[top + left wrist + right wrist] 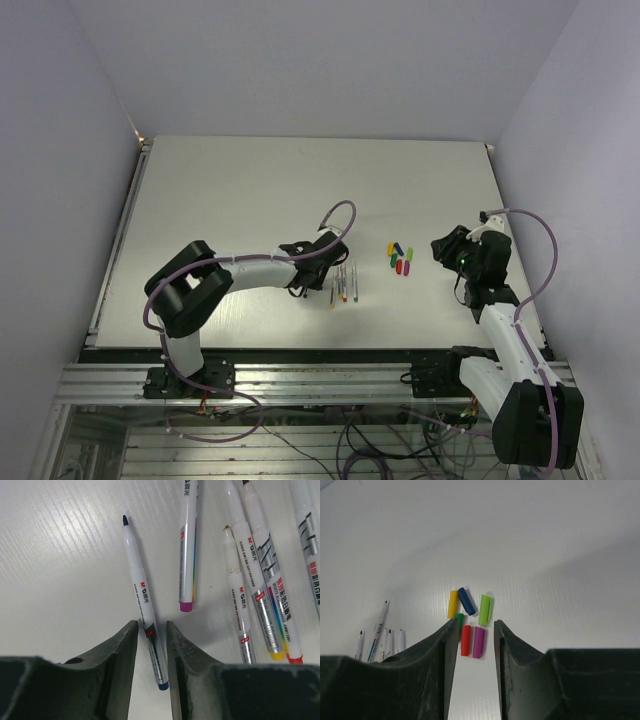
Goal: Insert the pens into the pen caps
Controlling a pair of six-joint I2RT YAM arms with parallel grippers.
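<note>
The left pincer point(152, 625) is narrowly spread. Its jaws straddle the blue-ended pen point(141, 595), which lies on the surface point(60, 555) with a slim gap on either side. The magenta-ended pen point(188, 545) and the other pens point(260, 580) lie ahead and to the right of its tips. The right pincer point(475, 624) hangs spread with nothing between its jaws. Ahead of it cluster the yellow cap point(452, 604), blue cap point(466, 601), light green cap point(485, 610), red cap point(465, 640) and magenta cap point(479, 642).

I'm working in a robotics lab cell: a white table point(250, 190) boxed in by plain walls point(60, 120), aluminium framing point(300, 378) along its near edge, loose cables point(390, 440) tangled underneath.
</note>
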